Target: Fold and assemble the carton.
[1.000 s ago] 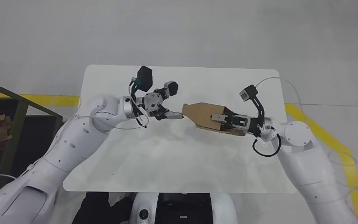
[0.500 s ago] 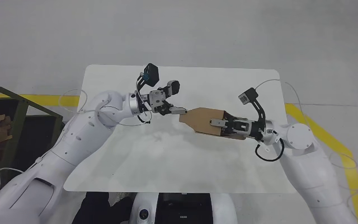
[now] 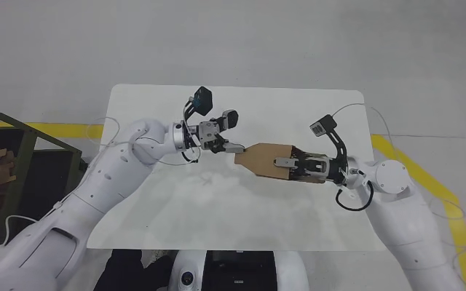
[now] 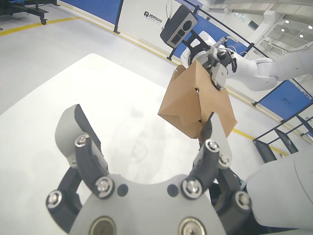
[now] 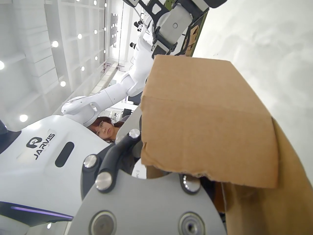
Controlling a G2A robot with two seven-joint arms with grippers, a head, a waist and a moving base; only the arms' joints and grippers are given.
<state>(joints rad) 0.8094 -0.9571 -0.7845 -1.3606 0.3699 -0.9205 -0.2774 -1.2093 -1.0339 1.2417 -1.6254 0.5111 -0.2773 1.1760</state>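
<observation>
Open left end effector [image 3: 231, 134] has reached the carton's [image 3: 268, 158] 9 o'clock tip, ready to fold; right end effector [image 3: 295, 161] grips it.

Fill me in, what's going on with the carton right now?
The right gripper is shut on the brown carton and holds it in the air over the white table. The left gripper is open, with one of its fingers at the carton's tapered end, apparently touching it. The carton is only partly folded, and the flaps at that end are not yet closed up.
</observation>
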